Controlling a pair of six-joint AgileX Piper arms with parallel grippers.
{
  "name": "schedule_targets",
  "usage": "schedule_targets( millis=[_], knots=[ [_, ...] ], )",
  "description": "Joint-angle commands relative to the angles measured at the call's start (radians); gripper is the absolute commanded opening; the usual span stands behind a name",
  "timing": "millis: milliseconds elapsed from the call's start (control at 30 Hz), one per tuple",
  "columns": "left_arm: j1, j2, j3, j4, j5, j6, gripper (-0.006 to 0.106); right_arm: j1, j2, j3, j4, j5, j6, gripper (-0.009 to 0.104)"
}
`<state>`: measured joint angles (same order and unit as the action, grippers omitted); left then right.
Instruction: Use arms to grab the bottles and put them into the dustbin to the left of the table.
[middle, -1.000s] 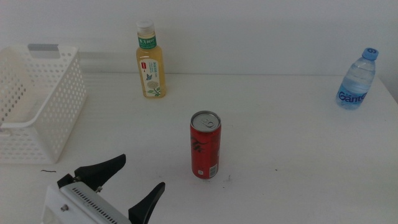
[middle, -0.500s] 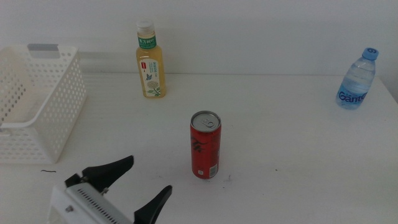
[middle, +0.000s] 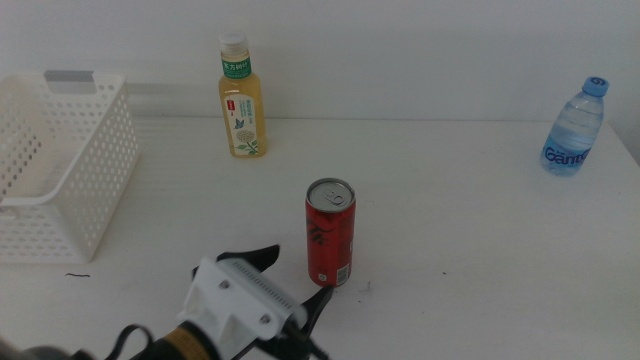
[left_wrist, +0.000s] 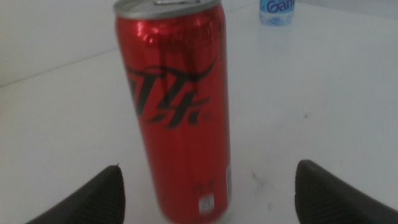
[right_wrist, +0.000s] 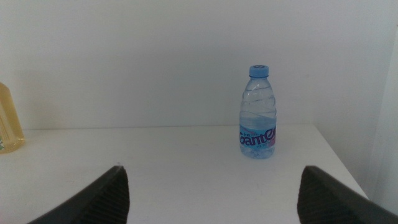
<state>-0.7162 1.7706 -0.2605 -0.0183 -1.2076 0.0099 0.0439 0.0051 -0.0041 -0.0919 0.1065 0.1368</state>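
Water bottle (right_wrist: 258, 114) label: pale band with blue lettering that reads "Gante"; in the middle view only "Gante" shows, its end turned away.
Can (left_wrist: 177, 106): black stylised script on red, not legible as a word; small print near its base is blurred.
Tea bottle (middle: 241, 97) label: green, characters too small to read.

A white bench (middle: 450, 230) carries a red can (middle: 330, 233) upright near its middle, a yellow tea bottle (middle: 240, 97) at the far edge, a water bottle (middle: 575, 128) at the far right corner, and a white basket (middle: 60, 165) at the left edge.
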Motion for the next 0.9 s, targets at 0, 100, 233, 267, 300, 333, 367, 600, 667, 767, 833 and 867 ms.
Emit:
schedule_targets(
  millis=[0,100,233,267,300,333,367,600,667,767,833,867],
  knots=[
    [-0.002,0.035,-0.044,-0.005,-0.013,-0.018,0.094,-0.005,-0.005,0.004,-0.008,-0.008,-0.002,0.085],
    [-0.002,0.077,-0.105,-0.015,-0.013,-0.018,0.094,-0.005,-0.005,0.004,-0.008,-0.008,-0.002,0.085],
    [-0.002,0.131,-0.196,-0.045,-0.013,-0.010,0.094,-0.005,-0.005,0.004,-0.008,-0.008,-0.002,0.085],
    [-0.002,0.144,-0.218,-0.056,-0.006,-0.010,0.094,-0.005,-0.005,0.004,-0.008,-0.008,-0.002,0.085],
    [-0.002,0.157,-0.237,-0.070,-0.001,-0.010,0.094,-0.005,-0.005,0.004,-0.008,-0.008,-0.002,0.085],
    [-0.002,0.166,-0.254,-0.078,0.002,-0.010,0.094,-0.005,-0.005,0.004,-0.008,-0.008,-0.002,0.085],
    [-0.002,0.179,-0.270,-0.088,0.007,-0.010,0.094,-0.005,-0.005,0.004,-0.008,-0.008,-0.002,0.085],
    [-0.002,0.246,-0.335,-0.079,0.016,-0.018,0.094,-0.005,-0.005,0.004,-0.008,-0.008,-0.002,0.085],
    [-0.002,0.256,-0.347,-0.076,0.018,-0.018,0.094,-0.005,-0.005,0.004,-0.008,-0.008,-0.002,0.085],
    [-0.002,0.275,-0.369,-0.075,0.025,-0.018,0.094,-0.005,-0.005,0.004,-0.008,-0.008,-0.002,0.085],
    [-0.002,0.284,-0.378,-0.089,0.016,-0.020,0.094,-0.005,-0.005,0.004,-0.008,-0.008,-0.002,0.085],
    [-0.002,0.286,-0.383,-0.094,0.016,-0.020,0.094,-0.005,-0.005,0.004,-0.008,-0.008,-0.002,0.085]
  ],
)
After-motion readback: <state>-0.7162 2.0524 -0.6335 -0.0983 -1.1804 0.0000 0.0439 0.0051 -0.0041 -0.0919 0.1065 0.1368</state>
